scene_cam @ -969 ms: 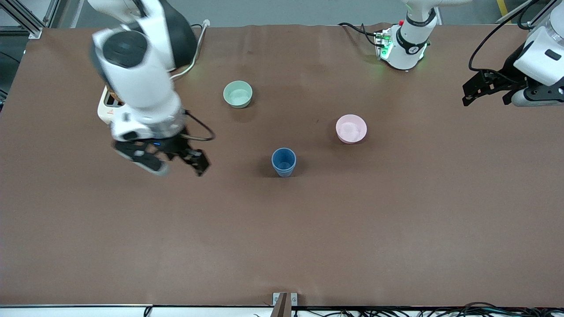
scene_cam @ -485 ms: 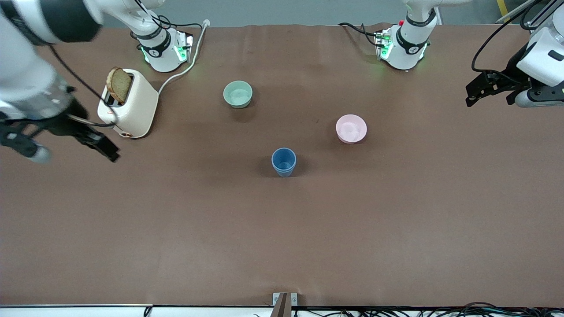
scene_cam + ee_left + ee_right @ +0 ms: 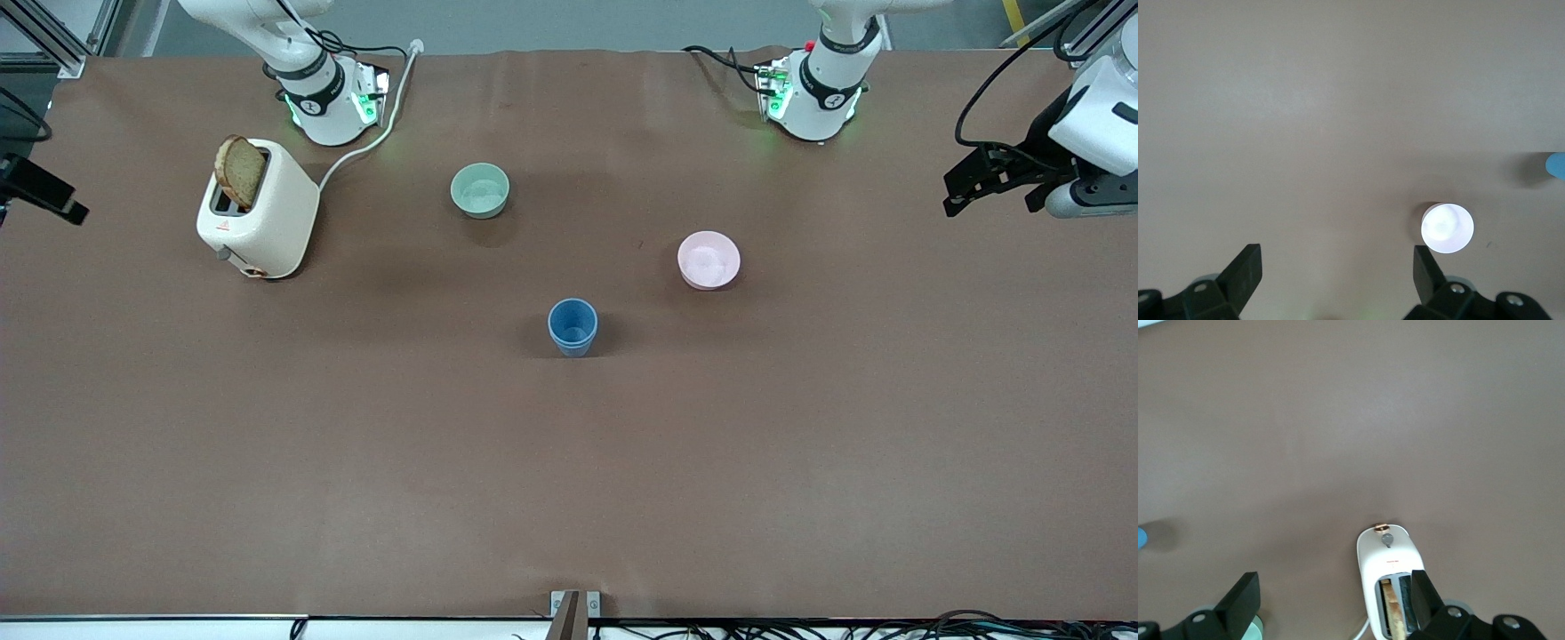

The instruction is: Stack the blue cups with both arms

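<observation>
The blue cups point(image 3: 573, 325) stand upright mid-table as one nested stack, with a second rim showing just under the top one. A sliver of blue shows at the edge of the left wrist view point(image 3: 1556, 165) and of the right wrist view point(image 3: 1141, 537). My left gripper point(image 3: 991, 200) hangs open and empty over the left arm's end of the table, well away from the cups; its jaws stand wide in its wrist view point(image 3: 1336, 267). My right gripper point(image 3: 1333, 593) is open and empty over the right arm's end. Only one of its fingers point(image 3: 49, 194) shows in the front view.
A white toaster point(image 3: 260, 209) with a bread slice stands near the right arm's base, also in the right wrist view point(image 3: 1391, 587). A pale green bowl point(image 3: 480, 189) sits farther from the front camera than the cups. A pink bowl point(image 3: 709, 259) sits toward the left arm's end point(image 3: 1447, 229).
My right arm has swung away from beside the cups, past the toaster, to the right arm's end of the table, almost out of the front view. My left gripper has drifted slightly outward.
</observation>
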Motion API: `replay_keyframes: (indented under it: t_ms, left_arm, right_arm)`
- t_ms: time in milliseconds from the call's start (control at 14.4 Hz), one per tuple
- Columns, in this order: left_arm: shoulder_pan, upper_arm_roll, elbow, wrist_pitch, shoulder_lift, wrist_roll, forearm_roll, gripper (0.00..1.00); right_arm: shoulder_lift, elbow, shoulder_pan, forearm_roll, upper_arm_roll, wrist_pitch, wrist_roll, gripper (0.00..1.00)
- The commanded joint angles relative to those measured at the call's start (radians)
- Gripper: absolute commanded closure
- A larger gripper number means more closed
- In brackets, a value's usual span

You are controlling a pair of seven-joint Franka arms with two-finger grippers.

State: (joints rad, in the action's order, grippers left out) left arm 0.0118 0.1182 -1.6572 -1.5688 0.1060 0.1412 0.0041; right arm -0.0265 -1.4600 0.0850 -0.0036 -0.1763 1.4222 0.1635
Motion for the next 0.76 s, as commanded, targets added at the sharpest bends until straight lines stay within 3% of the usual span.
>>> replay_keyframes:
  t_ms: [0,692]
  left_arm:
    - [0.005,0.001,0.016,-0.005,-0.005,-0.015,0.014,0.0]
    - [0.007,-0.002,0.037,-0.005,-0.014,-0.038,0.017,0.0]
  right_arm:
    - [-0.009,-0.028,0.002,0.022,0.011,0.036,-0.013,0.0]
    - [-0.007,-0.029,-0.022,0.024,0.041,0.043,-0.016,0.0]
